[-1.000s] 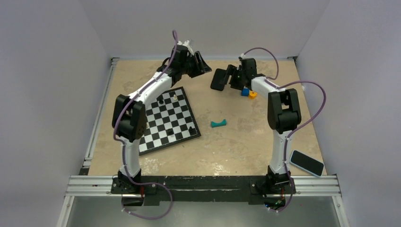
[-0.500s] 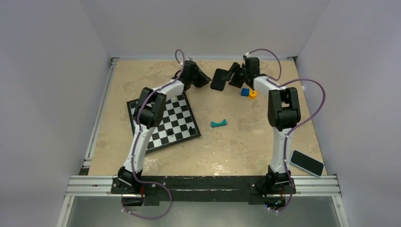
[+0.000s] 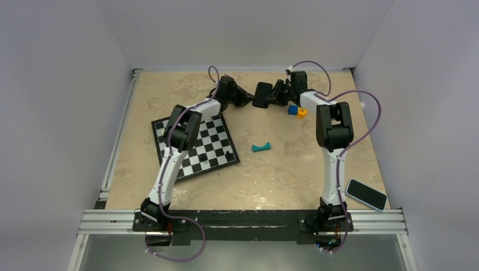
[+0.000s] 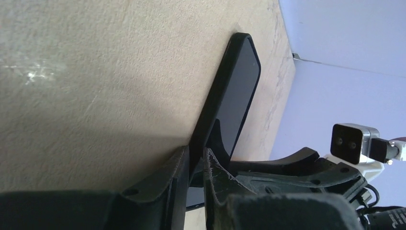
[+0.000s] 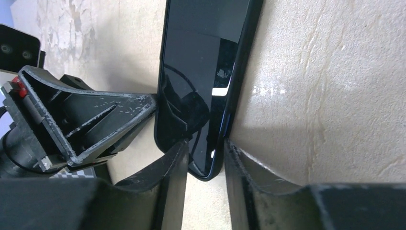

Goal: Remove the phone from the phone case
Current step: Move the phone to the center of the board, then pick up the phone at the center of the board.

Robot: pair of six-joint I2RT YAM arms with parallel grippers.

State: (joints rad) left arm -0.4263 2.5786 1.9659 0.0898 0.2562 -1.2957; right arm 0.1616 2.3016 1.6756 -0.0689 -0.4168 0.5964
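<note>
The phone case (image 3: pixel 261 94) is a thin black slab held between both grippers at the back middle of the table. Its glossy black face and thin rim show in the left wrist view (image 4: pixel 234 96) and the right wrist view (image 5: pixel 201 72). No camera holes show, and I cannot tell if anything sits inside it. My left gripper (image 3: pixel 247 100) is shut on one long edge (image 4: pixel 195 153). My right gripper (image 3: pixel 275 95) is shut across a corner (image 5: pixel 206 143). The light-blue phone (image 3: pixel 366 195) lies flat at the near right corner, far from both grippers.
A chessboard (image 3: pixel 195 141) with a few pieces lies left of centre under the left arm. A teal piece (image 3: pixel 261 148) lies mid-table. A blue cube (image 3: pixel 292 110) and an orange piece (image 3: pixel 302 112) sit just beside the right forearm. Walls enclose the table.
My left arm has come down and reached right, and its gripper has closed on the case's edge. My right gripper has closed and turned the case a little.
</note>
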